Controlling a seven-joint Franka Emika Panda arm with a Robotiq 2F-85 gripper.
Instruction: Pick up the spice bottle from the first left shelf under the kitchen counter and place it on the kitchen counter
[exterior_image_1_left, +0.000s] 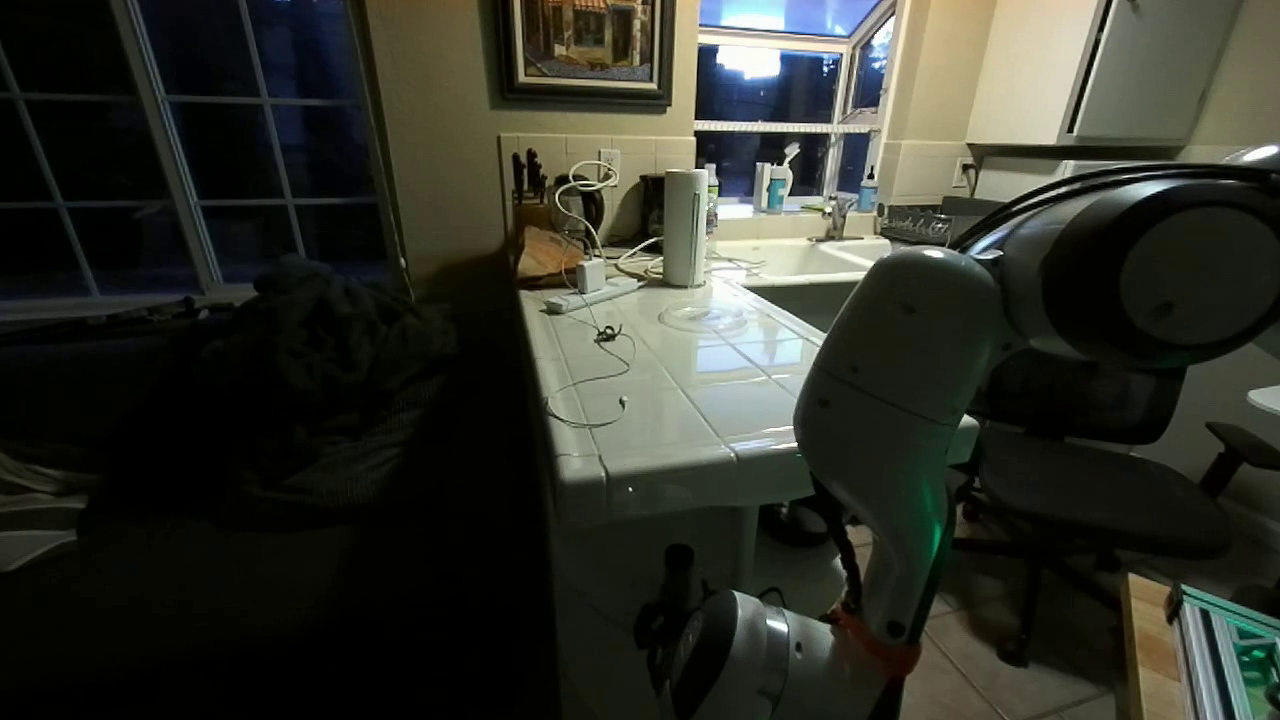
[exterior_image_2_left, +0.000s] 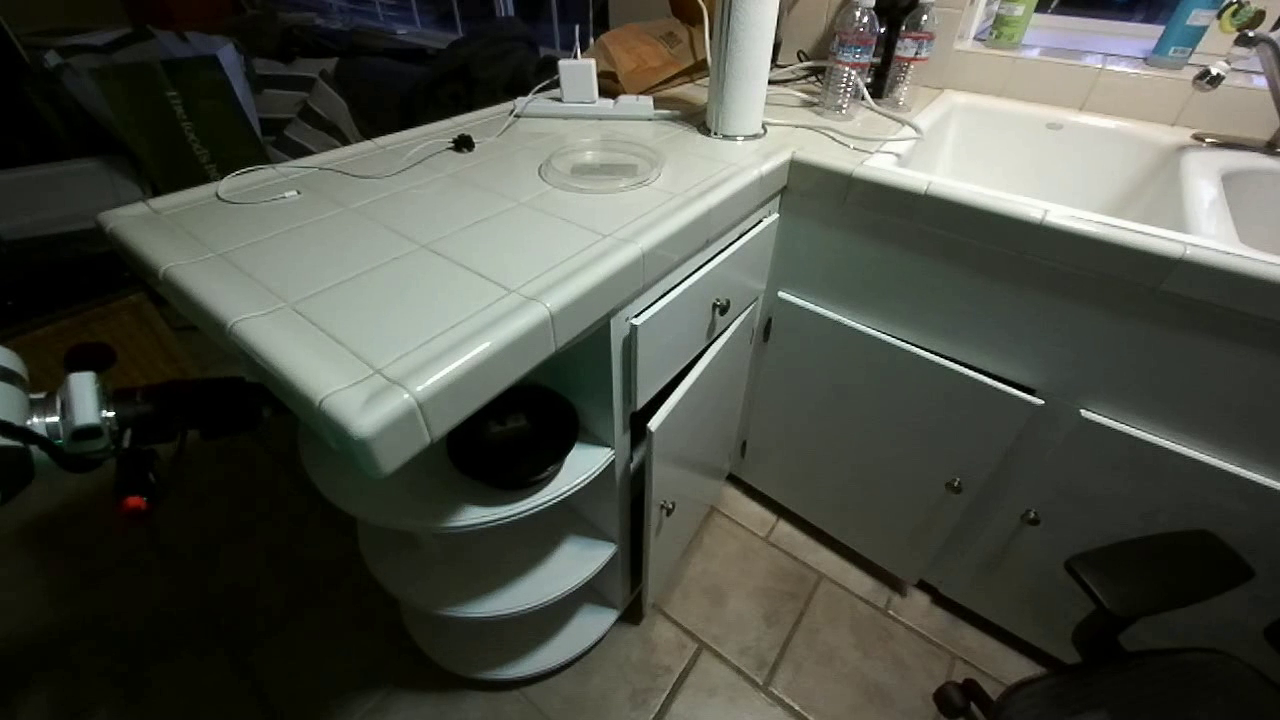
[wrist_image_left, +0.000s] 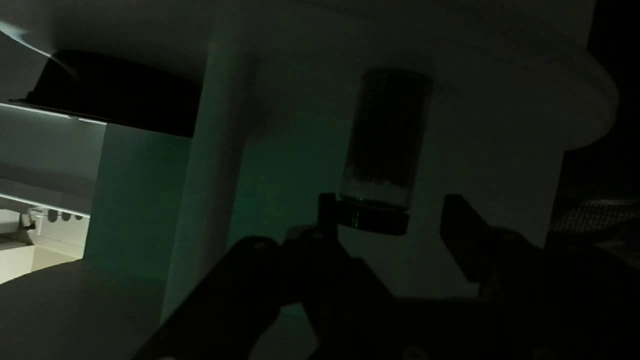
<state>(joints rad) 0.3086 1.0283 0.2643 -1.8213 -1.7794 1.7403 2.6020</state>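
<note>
The spice bottle shows in the wrist view, which is dark and appears upside down. It is a clear cylinder with dark contents and a black cap, standing on the curved shelf. My gripper is open, with one finger on each side of the cap. One fingertip is very near the cap; whether it touches is unclear. The other finger is apart from it. The white tiled kitchen counter also shows in an exterior view. My gripper is at the counter's end. The bottle is hidden in both exterior views.
A black bowl-like object sits on the top shelf, beyond an upright divider. The counter holds a clear round lid, a white cable, a power strip and a paper roll. A cabinet door is ajar.
</note>
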